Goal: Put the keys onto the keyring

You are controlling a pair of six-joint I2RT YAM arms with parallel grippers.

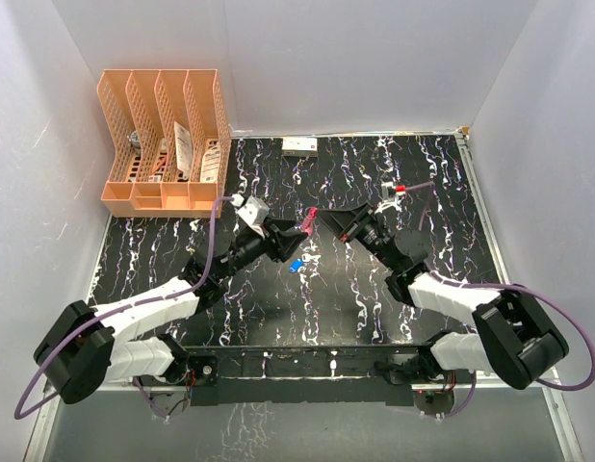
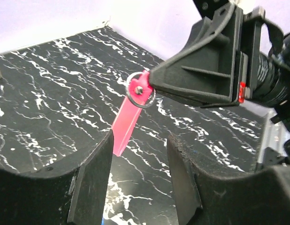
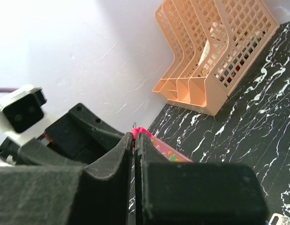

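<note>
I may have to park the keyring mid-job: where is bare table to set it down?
Bare table lies between the left arm and right arm, nearer than the keys; another patch between the file rack and that arm. Crowded at centre, where the left gripper and right gripper meet at the keyring.

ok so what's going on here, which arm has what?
The right gripper is shut on the keyring, pinching it at the ring end and holding it above the table. Its red strap hangs down toward the left gripper, whose jaws are open around the strap's free end without clamping it. The blue-headed key and the silvery key lie on the table below the grippers. Neither is on the ring yet.
</note>
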